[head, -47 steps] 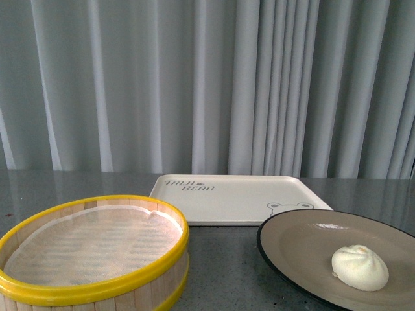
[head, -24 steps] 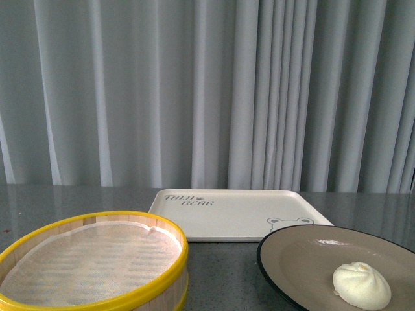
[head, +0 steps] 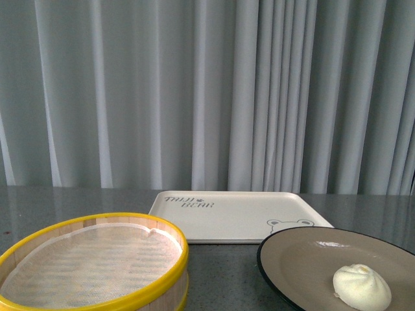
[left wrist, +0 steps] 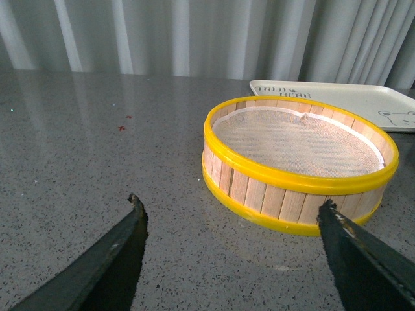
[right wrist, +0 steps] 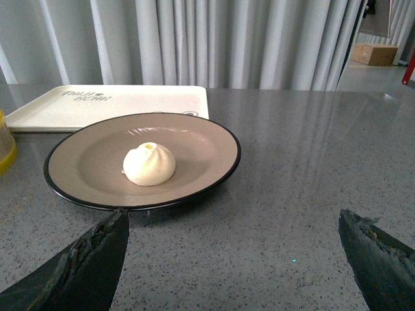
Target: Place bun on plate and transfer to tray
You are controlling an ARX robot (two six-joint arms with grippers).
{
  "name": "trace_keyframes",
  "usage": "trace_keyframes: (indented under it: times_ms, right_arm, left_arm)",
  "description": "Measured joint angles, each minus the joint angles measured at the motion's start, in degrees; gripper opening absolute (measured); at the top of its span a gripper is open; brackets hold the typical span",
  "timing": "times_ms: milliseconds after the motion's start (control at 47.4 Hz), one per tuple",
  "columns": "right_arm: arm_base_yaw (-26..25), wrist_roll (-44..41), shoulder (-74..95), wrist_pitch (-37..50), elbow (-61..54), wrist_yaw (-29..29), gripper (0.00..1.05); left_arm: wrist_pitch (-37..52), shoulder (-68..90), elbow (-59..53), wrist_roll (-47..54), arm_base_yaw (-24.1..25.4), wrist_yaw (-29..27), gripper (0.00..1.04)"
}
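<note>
Bun on plate; plate not yet on tray.
Bun [right wrist: 149, 164] sits on the plate [right wrist: 201, 146]; tray [right wrist: 130, 100] lies just behind the plate. Likely next is a rim grasp: pinch the plate's near edge and lift level so the bun doesn't roll. Right gripper [right wrist: 233, 220] is low before the plate, jaws wide apart, empty. Left gripper [left wrist: 230, 201] is likewise spread, facing the steamer basket [left wrist: 298, 188] beside the plate.

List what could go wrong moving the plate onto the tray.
The bun sits loose on the shallow plate; a tilted lift could roll it off. The plate's thin rim stands raised above the table, but the open right gripper may slip off it. The tray's raised edge could catch the plate.
</note>
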Motion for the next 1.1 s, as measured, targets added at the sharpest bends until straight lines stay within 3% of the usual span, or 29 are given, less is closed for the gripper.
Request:
trace_keyframes:
  times_ms: [127, 506, 570, 654, 865, 992, 1097]
  right_arm:
    - [0.0, 0.0, 0.0, 0.0, 0.0, 0.0, 0.96]
    - [0.02, 0.07, 0.09, -0.09, 0.02, 0.24, 0.96]
    - [2.38, 4.37, 4.74, -7.85, 3.5, 7.08, 0.96]
    - [4.02, 4.57, 14.71, -10.91, 8.0, 12.02, 0.96]
    - [3.48, -16.46, 32.06, -5.14, 16.11, 6.93, 0.96]
    - [5.7, -38.86, 34.07, -8.02, 17.75, 3.23, 0.96]
    - [5.88, -59.17, 38.07, -3.1, 18.53, -0.02, 0.96]
  left_arm:
    - [0.0, 0.0, 0.0, 0.09, -0.02, 0.0, 1.0]
    - [0.0, 0.0, 0.0, 0.13, -0.02, 0.0, 0.98]
    - [0.0, 0.0, 0.0, 0.15, -0.02, 0.0, 0.98]
    - [0.0, 0.0, 0.0, 0.15, -0.02, -0.02, 0.98]
    - [0.0, -0.02, 0.0, 0.15, -0.02, 0.0, 0.98]
    - [0.0, -0.02, 0.0, 0.15, -0.02, 0.0, 0.98]
    - [0.0, -0.02, 0.0, 0.15, -0.02, 0.0, 0.98]
